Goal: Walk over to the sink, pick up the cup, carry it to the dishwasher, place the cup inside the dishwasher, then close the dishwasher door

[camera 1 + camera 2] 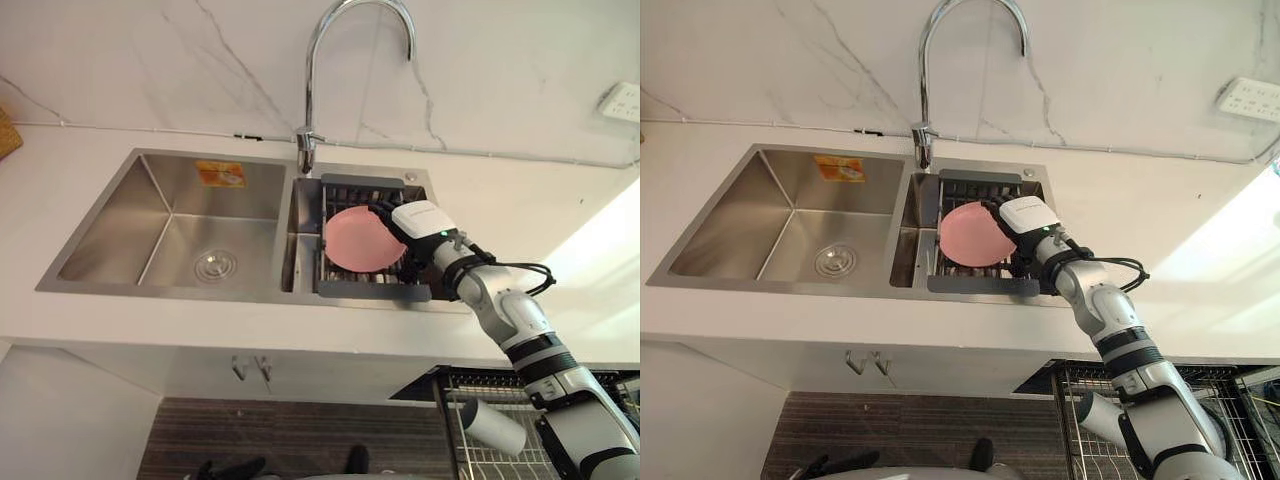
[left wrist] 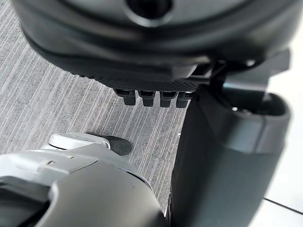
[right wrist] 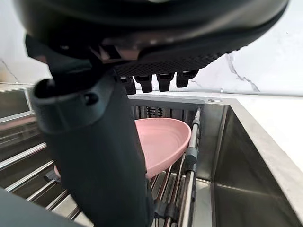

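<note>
Pink bowl [image 1: 358,238] leans tilted in the dish rack [image 1: 375,291] in the sink [image 1: 110,235], right basin. Right hand [image 1: 420,222] sits just beside its rim, fingers [image 3: 163,80] relaxed, thumb spread, gripping nothing. Left hand [image 2: 156,78] hangs loose-fingered above the floor [image 2: 47,94].

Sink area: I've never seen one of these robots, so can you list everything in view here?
Sink: one, steel, two basins, set in the counter.
Tap: one, chrome, behind the divider between the basins.
Rack: one, dark grey, in the right basin.
Pink bowl: one, tilted on the rack.
Sticker: one, orange, on the left basin's back wall.
Counter: one, white, around the sink.
Wall socket: one, white, upper right.
Dishwasher basket: one, wire, below the counter, right.
Right hand: dark with a white cover, open, at the bowl.
Left hand: dark, open, idle above the floor.
</note>
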